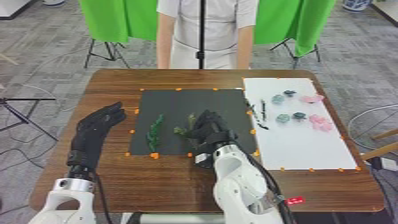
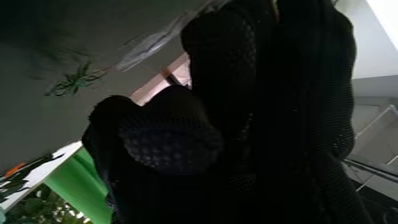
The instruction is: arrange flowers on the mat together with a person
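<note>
Mat (image 1: 169, 102) black, frame centre. Sprig (image 1: 155, 132) green, left of centre. Flowers (image 1: 320, 123) pink, right side. Sheet (image 1: 311, 152) white, right. Table (image 1: 107, 187) brown. Cloth (image 1: 107, 20) bright green, top.

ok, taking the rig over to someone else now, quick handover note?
Left hand: left of the dark mat, open.
Right hand: over the dark mat, by the paler sprig; can't tell if it grips it.
Dark green sprig: on the mat's left half.
White sheet: pink flowers, blue-green flowers, dark twigs along its left edge.
Done: green sprig on dark mat.
Left: probably paler sprig, then flowers and twigs.
</note>
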{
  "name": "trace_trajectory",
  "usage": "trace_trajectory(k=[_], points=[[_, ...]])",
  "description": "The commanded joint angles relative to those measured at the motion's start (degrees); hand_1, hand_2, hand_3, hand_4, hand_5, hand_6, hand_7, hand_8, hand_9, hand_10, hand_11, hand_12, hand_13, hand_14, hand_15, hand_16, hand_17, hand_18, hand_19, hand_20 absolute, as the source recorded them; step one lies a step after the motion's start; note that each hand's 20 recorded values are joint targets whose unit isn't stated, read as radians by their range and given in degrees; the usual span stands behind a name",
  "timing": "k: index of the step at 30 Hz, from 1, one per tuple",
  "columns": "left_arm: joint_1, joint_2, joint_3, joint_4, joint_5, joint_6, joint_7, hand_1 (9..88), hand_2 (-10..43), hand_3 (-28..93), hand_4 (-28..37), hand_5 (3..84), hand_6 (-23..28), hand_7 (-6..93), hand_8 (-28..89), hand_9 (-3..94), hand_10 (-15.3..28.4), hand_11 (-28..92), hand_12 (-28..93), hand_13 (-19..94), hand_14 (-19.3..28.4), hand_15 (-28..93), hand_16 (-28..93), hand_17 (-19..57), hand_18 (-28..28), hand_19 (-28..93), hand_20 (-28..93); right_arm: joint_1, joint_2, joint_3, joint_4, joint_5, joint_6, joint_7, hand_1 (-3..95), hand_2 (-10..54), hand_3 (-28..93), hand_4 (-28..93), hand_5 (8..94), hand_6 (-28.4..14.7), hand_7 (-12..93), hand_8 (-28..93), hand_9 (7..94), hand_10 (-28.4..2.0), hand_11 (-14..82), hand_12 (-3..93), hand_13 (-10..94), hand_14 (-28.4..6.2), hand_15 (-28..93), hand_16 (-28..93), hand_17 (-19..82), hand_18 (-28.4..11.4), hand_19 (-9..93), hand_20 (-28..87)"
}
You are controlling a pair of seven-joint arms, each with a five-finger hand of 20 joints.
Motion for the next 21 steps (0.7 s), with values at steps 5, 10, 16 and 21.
trace_trajectory(k=[5,10,16,21], points=[[0.1,-0.16,0.13,0.24,0.05,-0.93,-0.62,30.5,-5.7,63,-14.1,48.2,3.6,13.8,-6,42.9,12.7,17,15,34,16.8,17,5,6.1,12.0,6,20,-0.8,-0.9,0.1,0.4,-0.5,1.1,-0.7,72.7,-9.5,-28,44,87.7,0.6,22,14,93.7,-10.1,33.1,23.6,93,-3.1,58,35,64,-17.7,93,65],[0.2,-0.18,0.09,0.21,0.02,-0.89,-0.58,30.4,-5.7,63,-14.1,48.1,3.7,13.7,-6,43.0,12.7,18,16,34,16.7,17,5,6.1,12.0,6,20,-1.2,-0.8,0.2,0.4,-0.4,1.4,-0.9,69.2,-9.5,-28,49,87.2,0.4,22,8,93.7,-10.3,31.9,24.0,93,-3.3,58,35,63,-17.9,93,65],[0.2,-0.24,-0.04,0.2,0.0,-0.95,-0.54,30.5,-5.7,63,-14.0,48.1,3.7,13.6,-6,42.9,12.6,18,16,34,16.7,17,5,6.1,12.0,6,20,-1.5,0.1,0.3,-2.1,0.3,1.9,-1.3,68.2,-9.5,-28,51,87.0,0.6,22,6,93.7,-10.5,31.6,24.2,93,-3.3,58,35,63,-17.8,93,65],[0.4,-0.61,-0.41,0.18,0.01,-1.22,-0.49,30.6,-5.6,63,-14.1,48.2,3.7,13.6,-6,42.9,12.7,17,15,34,16.7,17,5,6.1,12.0,6,20,-3.1,3.9,0.4,-7.3,2.5,2.3,-0.2,34.4,-9.5,63,-11,87.2,0.8,23,-5,93.7,-10.5,31.3,24.3,92,-3.5,58,35,63,-17.7,93,65]])
